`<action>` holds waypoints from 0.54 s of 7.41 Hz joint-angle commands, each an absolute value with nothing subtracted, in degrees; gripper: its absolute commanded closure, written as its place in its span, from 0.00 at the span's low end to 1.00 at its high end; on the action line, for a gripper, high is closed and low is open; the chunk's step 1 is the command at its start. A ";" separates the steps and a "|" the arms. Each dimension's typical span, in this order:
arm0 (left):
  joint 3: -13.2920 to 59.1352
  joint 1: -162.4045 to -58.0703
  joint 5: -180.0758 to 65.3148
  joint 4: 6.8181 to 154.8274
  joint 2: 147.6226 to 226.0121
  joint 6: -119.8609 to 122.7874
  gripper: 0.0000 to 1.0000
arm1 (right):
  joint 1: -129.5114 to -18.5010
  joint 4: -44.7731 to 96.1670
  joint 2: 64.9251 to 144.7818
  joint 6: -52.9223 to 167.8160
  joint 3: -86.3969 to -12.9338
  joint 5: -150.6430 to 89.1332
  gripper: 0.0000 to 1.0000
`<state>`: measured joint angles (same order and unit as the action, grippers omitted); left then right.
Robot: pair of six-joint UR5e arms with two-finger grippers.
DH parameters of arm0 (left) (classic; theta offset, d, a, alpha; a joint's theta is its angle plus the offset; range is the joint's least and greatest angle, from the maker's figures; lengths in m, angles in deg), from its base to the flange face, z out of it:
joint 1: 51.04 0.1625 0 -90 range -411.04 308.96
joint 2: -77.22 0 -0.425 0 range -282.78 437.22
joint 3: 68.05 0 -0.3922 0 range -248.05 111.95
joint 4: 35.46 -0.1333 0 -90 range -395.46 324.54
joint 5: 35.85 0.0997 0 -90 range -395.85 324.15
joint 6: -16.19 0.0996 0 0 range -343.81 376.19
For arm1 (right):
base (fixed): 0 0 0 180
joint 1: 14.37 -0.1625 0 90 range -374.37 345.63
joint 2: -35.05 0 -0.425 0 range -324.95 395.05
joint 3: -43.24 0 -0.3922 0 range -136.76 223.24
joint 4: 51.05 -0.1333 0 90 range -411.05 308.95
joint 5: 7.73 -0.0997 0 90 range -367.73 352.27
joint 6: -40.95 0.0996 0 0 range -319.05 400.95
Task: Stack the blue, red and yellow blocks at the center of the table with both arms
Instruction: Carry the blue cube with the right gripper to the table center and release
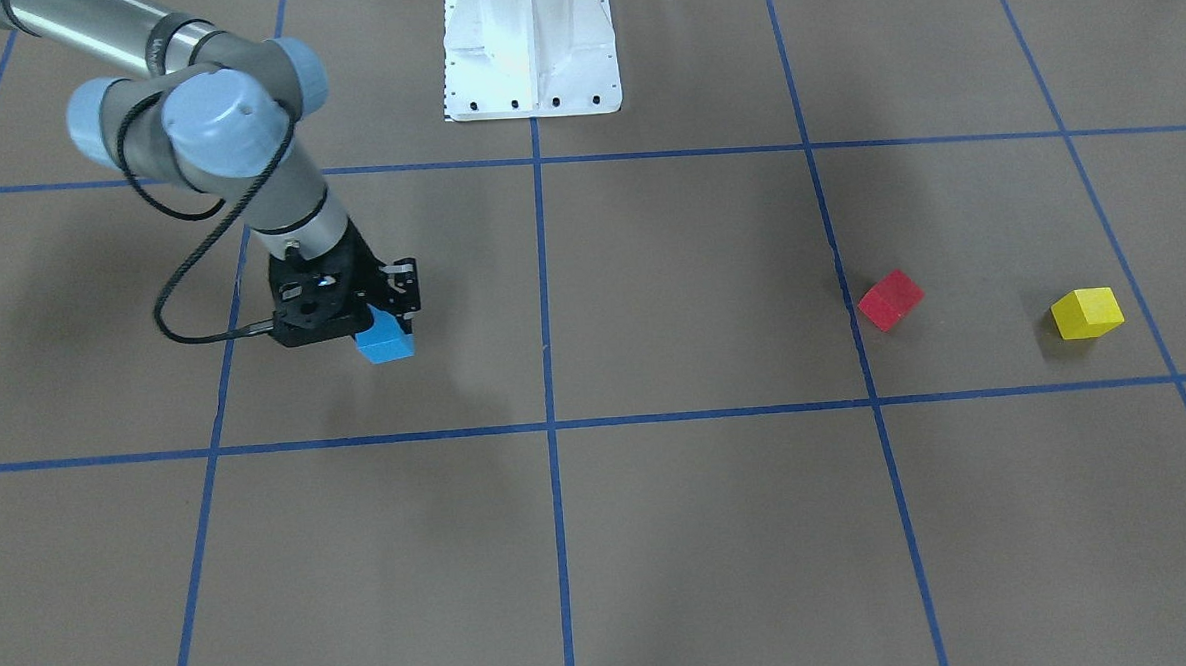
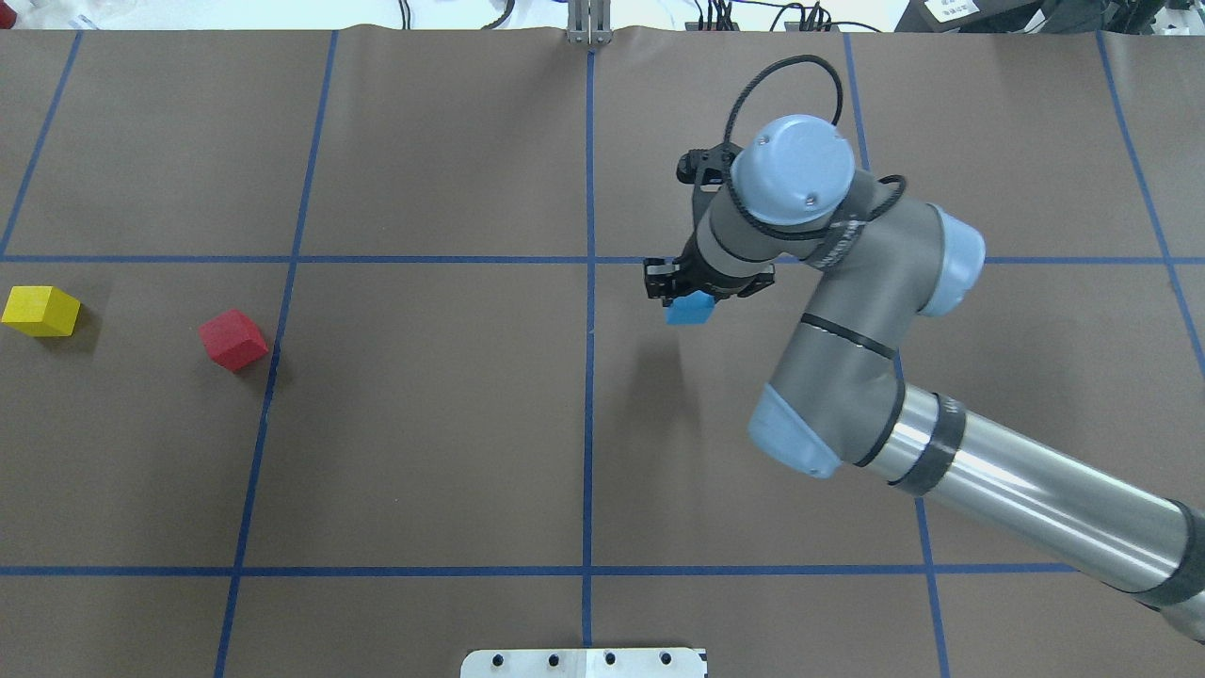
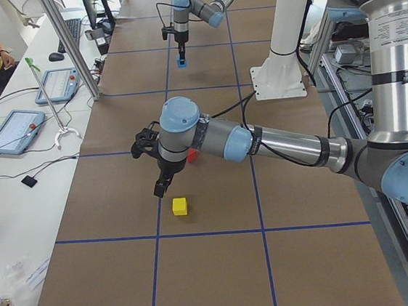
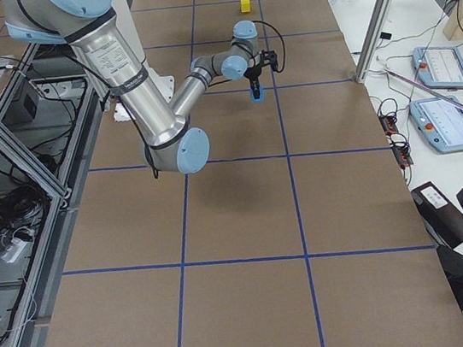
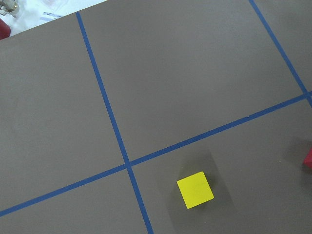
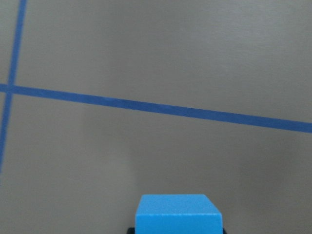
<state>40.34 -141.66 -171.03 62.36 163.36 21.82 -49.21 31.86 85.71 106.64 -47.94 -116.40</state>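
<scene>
Blue block (image 2: 690,308) is clamped between the fingers of the right claw (image 2: 692,290), which points down over the brown paper-covered bench (image 2: 424,452). In the overhead view the block hangs just right of the centre tape line (image 2: 589,395), on the robot's side of the far cross line. Its shadow lies apart from it on the paper, so it looks raised off the surface. The right wrist camera shows only the block's top and one face at the bottom edge.

Well to the left, the red block (image 2: 233,339) rests on the bench just beside another tape line. The yellow block (image 2: 40,311) sits farther left, near the view's edge and apart from the red one.

The left claw (image 3: 161,192) shows only in the side view from the robot's left. It hangs above the bench near the yellow block, and its fingers are wide apart. Its wrist camera looks down on the yellow block beside a tape crossing.
</scene>
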 commanded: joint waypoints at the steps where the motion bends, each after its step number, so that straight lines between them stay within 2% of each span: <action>1: 39.97 -141.66 -171.02 62.28 163.18 21.82 0.00 | -44.53 32.62 76.29 111.34 -37.75 -109.62 1.00; 2: 39.97 -141.66 -171.02 62.28 163.09 21.82 0.00 | -44.26 32.36 75.74 111.09 -36.57 -109.34 0.79; 3: 39.97 -141.66 -171.02 62.28 163.01 21.82 0.00 | -43.91 32.27 75.91 110.47 -36.39 -108.03 0.46; 4: 39.88 -141.66 -171.02 62.28 163.00 21.82 0.00 | -43.21 32.18 75.83 110.38 -36.39 -105.84 0.02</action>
